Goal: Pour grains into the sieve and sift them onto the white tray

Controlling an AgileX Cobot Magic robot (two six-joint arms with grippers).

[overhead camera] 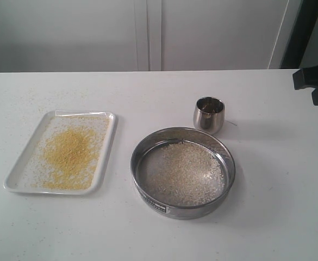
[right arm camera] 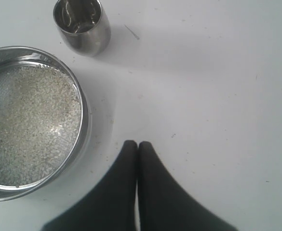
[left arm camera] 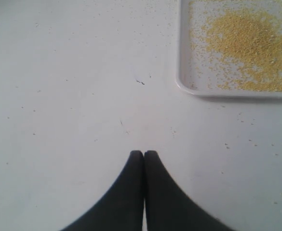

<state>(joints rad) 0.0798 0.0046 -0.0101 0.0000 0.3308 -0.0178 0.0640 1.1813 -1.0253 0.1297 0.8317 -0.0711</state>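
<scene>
The sieve (overhead camera: 182,172) stands on the table right of centre, with coarse whitish grains (overhead camera: 188,173) on its mesh. To its left lies the white tray (overhead camera: 17,173), holding a heap of fine yellow grains (overhead camera: 70,152). My left gripper (left arm camera: 143,153) is shut and empty above bare table beside a corner of the tray (left arm camera: 184,85). My right gripper (right arm camera: 137,144) is shut and empty too, hovering high over bare table well to the right of the sieve. In the exterior view only a dark part of the right arm (overhead camera: 314,82) shows at the right edge.
A small steel cup (overhead camera: 209,115) stands upright just behind the sieve and looks empty; the right wrist view shows the cup (right arm camera: 82,25) as well. Stray grains speckle the table (overhead camera: 148,98) around the tray. A white wall closes the back.
</scene>
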